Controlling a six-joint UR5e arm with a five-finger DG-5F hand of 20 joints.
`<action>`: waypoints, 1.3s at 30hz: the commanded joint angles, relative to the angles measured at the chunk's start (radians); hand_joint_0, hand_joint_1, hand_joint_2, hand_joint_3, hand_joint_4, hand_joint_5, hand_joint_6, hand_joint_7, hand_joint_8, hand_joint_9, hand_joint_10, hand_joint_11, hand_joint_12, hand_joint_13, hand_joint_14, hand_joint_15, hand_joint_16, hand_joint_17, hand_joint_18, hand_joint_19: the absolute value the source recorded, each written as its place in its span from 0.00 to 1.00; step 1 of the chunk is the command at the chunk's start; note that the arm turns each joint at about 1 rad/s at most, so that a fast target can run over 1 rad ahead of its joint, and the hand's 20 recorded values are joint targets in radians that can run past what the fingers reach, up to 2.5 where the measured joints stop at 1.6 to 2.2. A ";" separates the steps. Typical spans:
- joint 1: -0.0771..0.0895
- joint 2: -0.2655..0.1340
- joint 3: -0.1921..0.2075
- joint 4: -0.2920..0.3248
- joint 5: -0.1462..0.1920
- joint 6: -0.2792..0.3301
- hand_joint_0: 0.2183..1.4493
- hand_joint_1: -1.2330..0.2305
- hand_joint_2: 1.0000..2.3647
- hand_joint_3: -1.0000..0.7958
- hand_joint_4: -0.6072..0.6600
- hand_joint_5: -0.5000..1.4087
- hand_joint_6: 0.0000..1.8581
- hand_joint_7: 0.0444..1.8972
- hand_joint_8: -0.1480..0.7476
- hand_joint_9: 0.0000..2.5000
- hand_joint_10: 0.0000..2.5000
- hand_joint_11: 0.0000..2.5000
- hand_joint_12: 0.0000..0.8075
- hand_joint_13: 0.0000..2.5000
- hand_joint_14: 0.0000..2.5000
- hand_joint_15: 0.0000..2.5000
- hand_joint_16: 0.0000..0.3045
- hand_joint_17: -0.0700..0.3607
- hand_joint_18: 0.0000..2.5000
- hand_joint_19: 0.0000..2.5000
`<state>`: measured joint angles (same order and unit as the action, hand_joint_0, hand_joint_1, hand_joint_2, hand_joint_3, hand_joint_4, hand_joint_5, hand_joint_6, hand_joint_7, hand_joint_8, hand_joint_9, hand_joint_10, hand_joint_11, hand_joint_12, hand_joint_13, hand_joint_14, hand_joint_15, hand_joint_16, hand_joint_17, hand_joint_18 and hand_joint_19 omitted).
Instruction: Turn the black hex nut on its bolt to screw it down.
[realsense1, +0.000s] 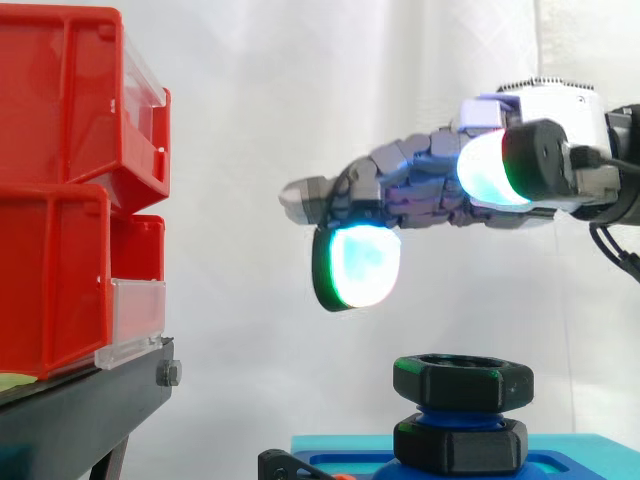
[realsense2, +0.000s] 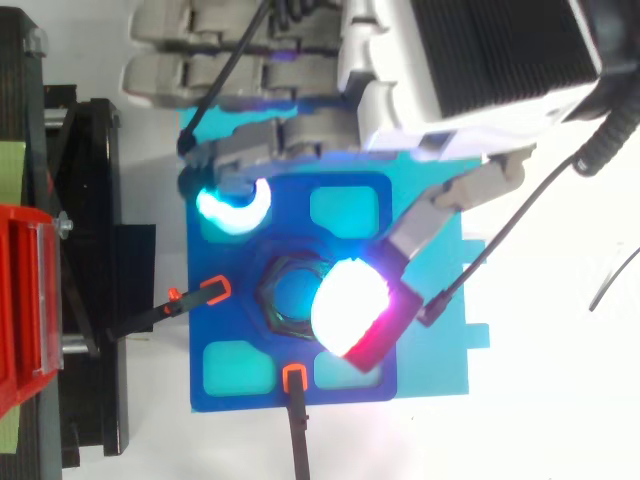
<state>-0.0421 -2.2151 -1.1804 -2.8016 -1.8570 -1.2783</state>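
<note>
White curtain (realsense1: 300, 100) is hung behind the whole setup.

Bins (realsense1: 60, 200): red, stacked, clear-fronted, and set on a black stand (realsense1: 90, 410) at the left of the side view.

Block (realsense2: 225, 325): dark blue, square, with pale cyan pockets near its corners. It is laid on a lighter blue plate (realsense2: 440, 310).

Nut (realsense1: 462, 380): black, hexagonal, and carried level on a blue bolt (realsense1: 458, 410) that stands upright at the block's centre. In the top view its ring is seen around the bolt's end.

Lower nut (realsense1: 460, 447): black, seated beneath the first at the foot of the bolt, with a short length of thread exposed between the two.

Clamps: two, black with orange tips. One (realsense2: 200, 297) is pointed at the nut from the left, the other (realsense2: 295, 400) from below.

Hand (realsense1: 420, 180): brought in from the right of the side view and held above the nut, clear of it. Its fingers are stretched out and spread, and nothing is gripped. One cyan-green pad (realsense1: 358, 265) is hung above and left of the nut. In the top view a white-and-red pad (realsense2: 350, 305) is overlapped with the nut's right edge, and a cyan pad (realsense2: 232, 208) is placed over the block's upper left pocket.
</note>
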 joint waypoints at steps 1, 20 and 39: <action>0.027 -0.018 0.007 0.017 0.029 0.002 0.17 0.65 0.00 0.28 0.66 0.19 0.28 0.60 0.40 0.04 0.00 0.00 0.48 0.05 0.00 0.00 0.23 0.53 0.03 0.09; 0.143 -0.043 0.007 -0.010 0.116 0.004 0.20 0.60 0.00 0.28 0.61 0.20 0.27 0.63 0.38 0.06 0.00 0.00 0.45 0.05 0.00 0.00 0.21 0.50 0.03 0.09; 0.142 -0.043 0.004 -0.072 0.096 -0.024 0.21 0.58 0.00 0.28 0.59 0.20 0.32 0.58 0.38 0.07 0.00 0.00 0.44 0.06 0.00 0.00 0.21 0.49 0.04 0.09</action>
<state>0.1032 -2.2583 -1.1765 -2.8657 -1.7527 -1.2960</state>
